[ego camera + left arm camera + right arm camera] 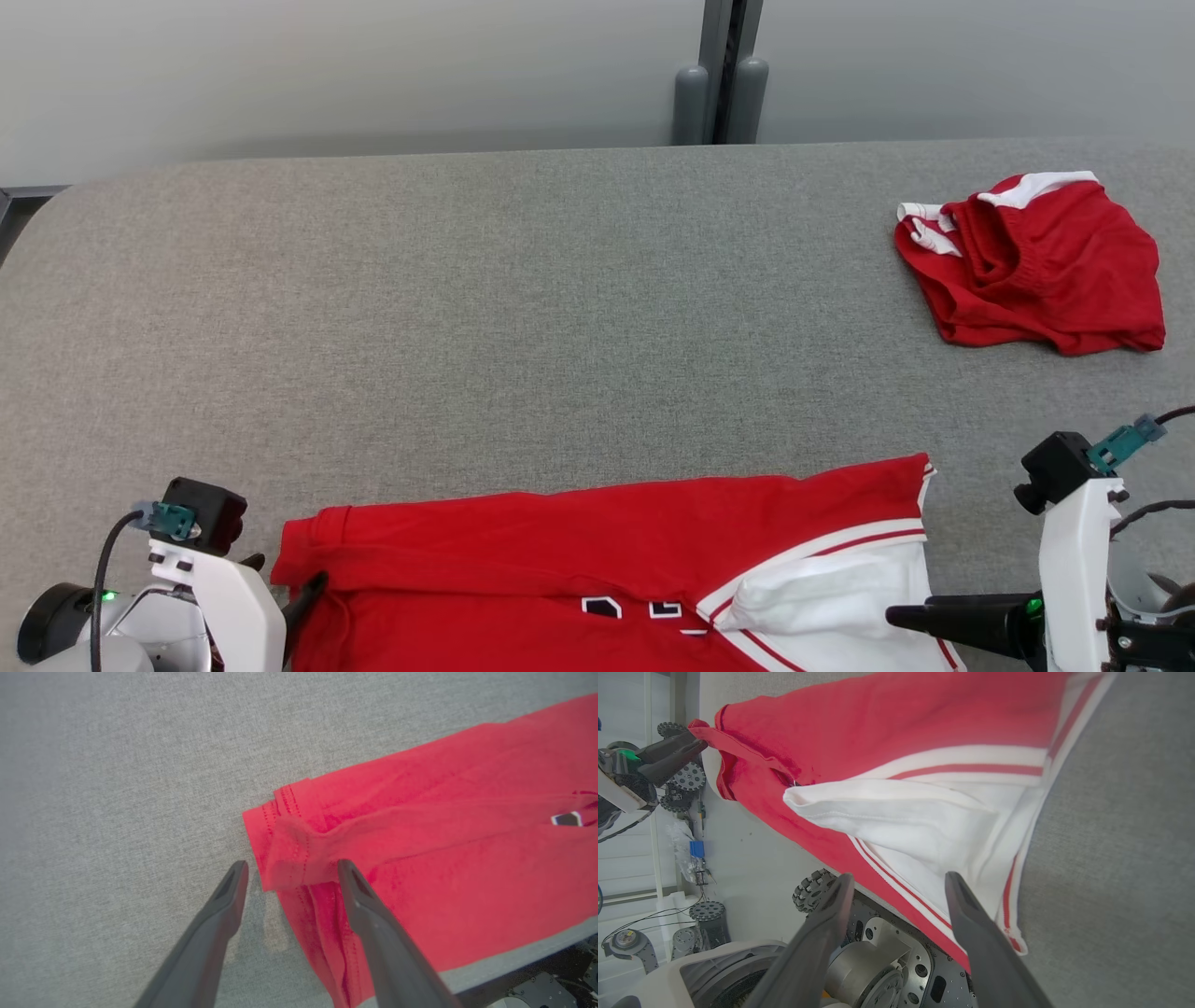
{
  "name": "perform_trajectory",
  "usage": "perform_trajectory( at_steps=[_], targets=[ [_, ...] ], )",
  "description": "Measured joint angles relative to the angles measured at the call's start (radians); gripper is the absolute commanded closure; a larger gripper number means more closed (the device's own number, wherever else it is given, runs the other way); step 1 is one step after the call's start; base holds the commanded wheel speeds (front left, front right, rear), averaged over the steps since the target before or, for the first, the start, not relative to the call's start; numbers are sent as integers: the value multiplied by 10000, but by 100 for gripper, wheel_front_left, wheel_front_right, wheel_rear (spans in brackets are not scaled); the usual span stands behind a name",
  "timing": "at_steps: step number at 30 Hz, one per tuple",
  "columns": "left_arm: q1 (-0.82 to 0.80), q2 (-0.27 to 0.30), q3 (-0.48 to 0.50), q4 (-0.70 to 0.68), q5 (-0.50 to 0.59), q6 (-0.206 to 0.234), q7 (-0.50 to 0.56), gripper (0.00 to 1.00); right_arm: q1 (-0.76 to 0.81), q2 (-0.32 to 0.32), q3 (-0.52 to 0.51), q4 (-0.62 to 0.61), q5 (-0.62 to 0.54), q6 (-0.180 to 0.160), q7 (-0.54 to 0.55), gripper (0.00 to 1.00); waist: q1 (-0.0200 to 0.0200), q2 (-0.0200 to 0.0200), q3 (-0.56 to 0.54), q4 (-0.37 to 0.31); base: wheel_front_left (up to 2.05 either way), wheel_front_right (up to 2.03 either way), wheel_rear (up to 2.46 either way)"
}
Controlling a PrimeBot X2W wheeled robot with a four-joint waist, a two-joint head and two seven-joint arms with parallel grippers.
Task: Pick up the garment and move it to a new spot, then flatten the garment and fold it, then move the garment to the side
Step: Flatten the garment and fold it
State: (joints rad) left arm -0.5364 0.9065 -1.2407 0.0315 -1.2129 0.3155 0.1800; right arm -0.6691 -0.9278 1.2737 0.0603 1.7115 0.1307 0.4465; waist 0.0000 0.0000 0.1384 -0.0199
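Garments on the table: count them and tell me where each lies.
2. A red and white jersey lies along the near edge of the table. Red shorts lie crumpled at its far right. Part of the near edge is out of frame, so another could be hidden.

A: What covers the table point(523, 280)?
B: Grey woven cloth, coarse and matt, with the weave plain to see.
A: And the shirt point(579, 541)?
B: Soft red knit cloth, smooth and matt, with a white panel of the same cloth and stitched hems. The shorts point(1036, 271) look alike: red cloth, gathered waistband.
A: The left gripper point(290, 870)?
B: Its fingers point(373, 933) are dark matt plastic. The right wrist shell point(1078, 560) is smooth white plastic, slightly glossy. The base plate point(920, 970) is bare metal with a dull sheen.
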Motion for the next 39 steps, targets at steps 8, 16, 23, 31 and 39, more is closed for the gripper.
perform_trajectory(
  at_steps=[8, 16, 23, 31, 39],
  targets=[
    [273, 414, 332, -690, -94, 577, -681, 0, 609, -382, -109, -566, 353, 0, -1026, 0, 0, 0, -274, 38, 0, 0, 0],
    [716, 295, 809, -1076, -88, 1152, -1990, 0, 1113, -466, -637, -761, 190, 0, -3536, 0, 0, 0, -425, 54, 0, 0, 0],
    [1358, -10, 1371, -907, -161, 1710, -3511, 0, 1654, 23, -1197, -466, -33, 0, -6178, 0, 0, 0, -585, 67, 0, 0, 0],
    [2216, -890, 2332, -569, -359, 1958, -4353, 0, 2279, 462, -1592, 412, -433, 0, -7001, 0, 0, 0, -719, 126, 0, 0, 0],
    [2808, -2069, 3860, -146, 458, 1724, -4418, 0, 2995, 1151, -1551, 1503, -959, -2, -7037, 0, 0, 0, -628, 359, 0, 0, 0]
  ],
)
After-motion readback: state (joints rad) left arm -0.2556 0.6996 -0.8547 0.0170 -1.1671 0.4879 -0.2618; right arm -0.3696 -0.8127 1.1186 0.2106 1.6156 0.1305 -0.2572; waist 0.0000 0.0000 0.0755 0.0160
